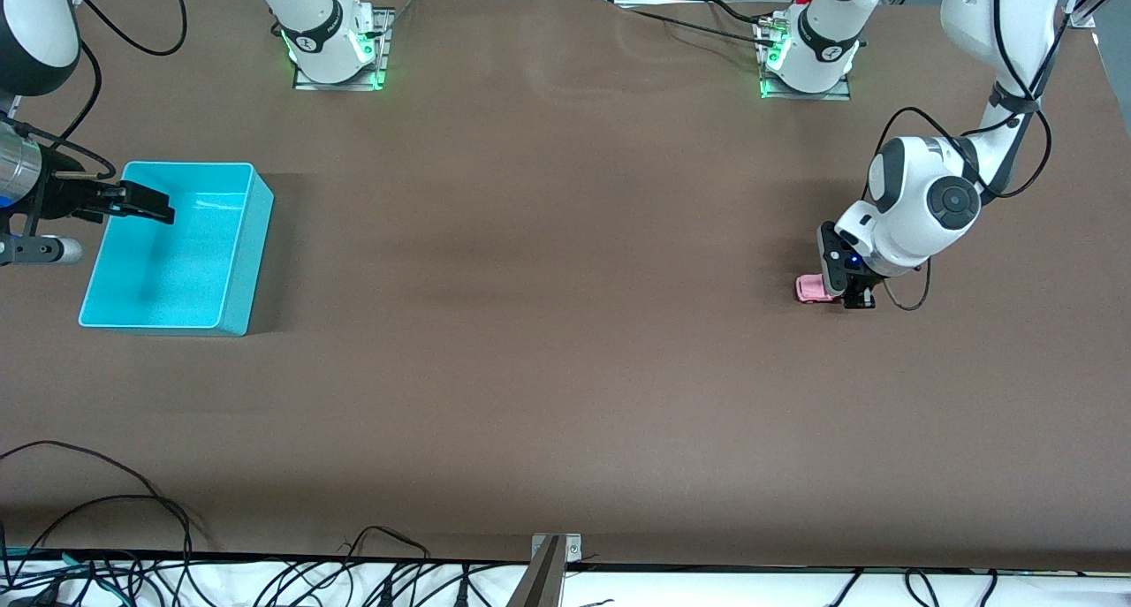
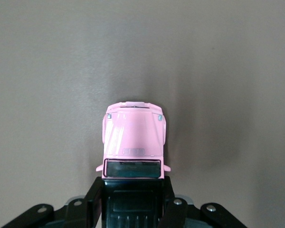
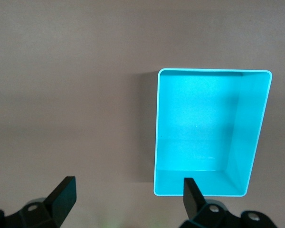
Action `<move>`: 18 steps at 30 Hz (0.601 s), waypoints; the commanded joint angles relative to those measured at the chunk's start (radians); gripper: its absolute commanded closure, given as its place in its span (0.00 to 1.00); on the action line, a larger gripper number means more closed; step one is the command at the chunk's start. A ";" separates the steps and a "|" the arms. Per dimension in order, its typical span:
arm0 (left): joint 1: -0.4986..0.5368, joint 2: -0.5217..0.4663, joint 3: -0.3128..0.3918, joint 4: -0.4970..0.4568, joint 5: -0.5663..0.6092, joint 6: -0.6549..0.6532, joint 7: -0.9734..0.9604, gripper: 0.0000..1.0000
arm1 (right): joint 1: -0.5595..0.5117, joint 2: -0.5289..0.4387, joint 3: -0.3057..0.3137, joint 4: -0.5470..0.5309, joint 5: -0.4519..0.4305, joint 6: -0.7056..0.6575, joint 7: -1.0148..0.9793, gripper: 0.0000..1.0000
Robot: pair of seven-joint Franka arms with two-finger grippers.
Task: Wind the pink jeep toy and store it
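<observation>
Brown matte table [image 1: 548, 368], cables along the camera-side edge. Small boxy light-pink plastic jeep toy with a black roof [image 2: 134, 142] sits on its wheels toward the left arm's end of the table. Left gripper [image 2: 133, 202] is down at it, fingers pinching the dark rear cabin from both sides; hood pokes out free. Right gripper [image 3: 126, 197], fingers spread and empty, waits over the open rectangular turquoise plastic bin [image 3: 256, 137] at the right arm's end. Judgement: toy is light, rigid, glossy and likely slippery; flat cabin sides give the surest hold, wheels kept free for winding.
</observation>
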 commanded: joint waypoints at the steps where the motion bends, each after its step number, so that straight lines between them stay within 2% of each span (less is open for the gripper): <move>1: 0.000 0.044 0.005 0.002 -0.047 0.022 0.013 1.00 | -0.005 -0.010 0.004 -0.013 -0.013 0.012 0.010 0.00; 18: 0.000 0.068 0.016 0.003 -0.041 0.031 0.059 1.00 | -0.005 -0.008 0.004 -0.013 -0.013 0.012 0.010 0.00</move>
